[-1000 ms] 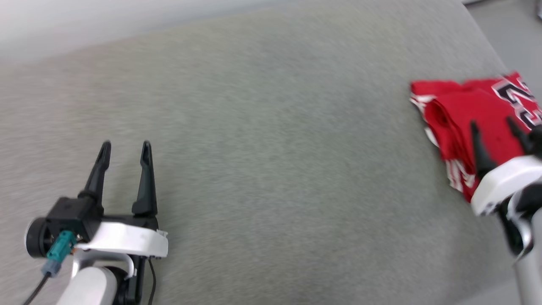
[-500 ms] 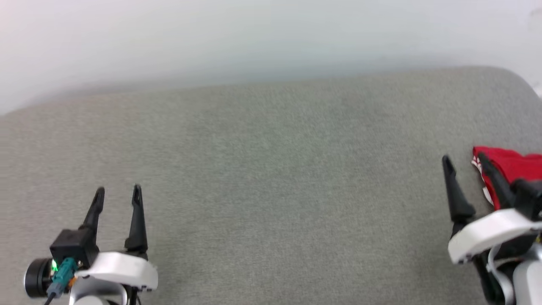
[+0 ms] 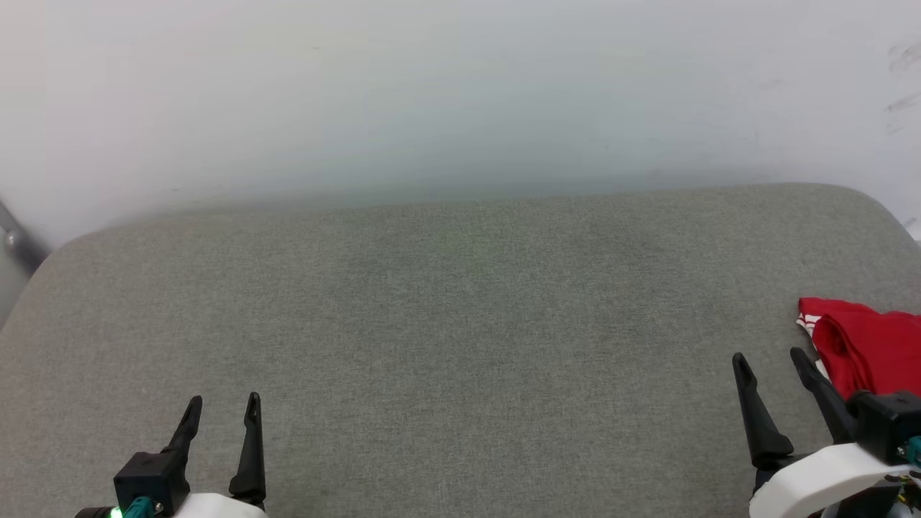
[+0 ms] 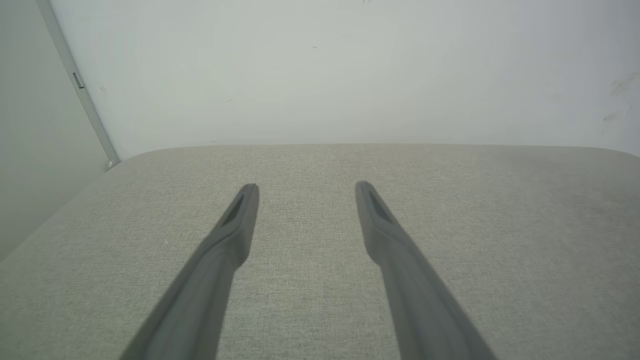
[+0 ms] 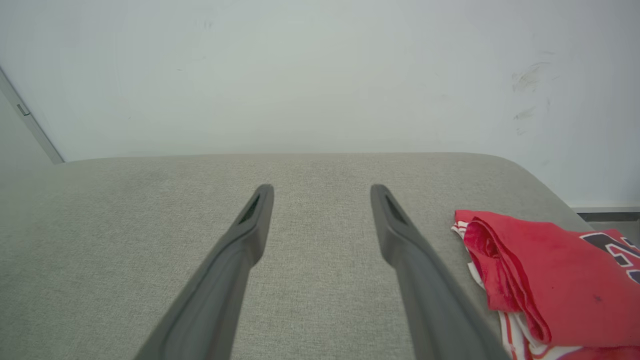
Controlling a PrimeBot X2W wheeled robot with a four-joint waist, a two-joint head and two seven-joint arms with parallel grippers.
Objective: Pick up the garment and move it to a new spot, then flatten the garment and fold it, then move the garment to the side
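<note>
The garment [image 3: 867,352], a folded red shirt with white striped trim, lies at the right edge of the grey padded table [image 3: 460,302]. In the right wrist view the garment [image 5: 545,280] shows part of a black print near its right end. My right gripper [image 3: 768,357] stands open just left of it, nothing between its fingers [image 5: 395,230]. My left gripper [image 3: 223,400] is open at the lower left over bare fabric, far from the garment. In the left wrist view its fingers [image 4: 372,215] are spread wide apart above the grey surface.
A plain white wall [image 3: 460,93] rises right behind the table's far edge. A thin metal strip [image 4: 80,85] runs down the wall at the left corner. The table's rounded right corner [image 5: 530,175] ends close beyond the garment.
The head camera has tilted up, bringing the wall into view and shifting the whole picture. Both grippers stay open and have drawn back toward me; the right one is off the garment.
</note>
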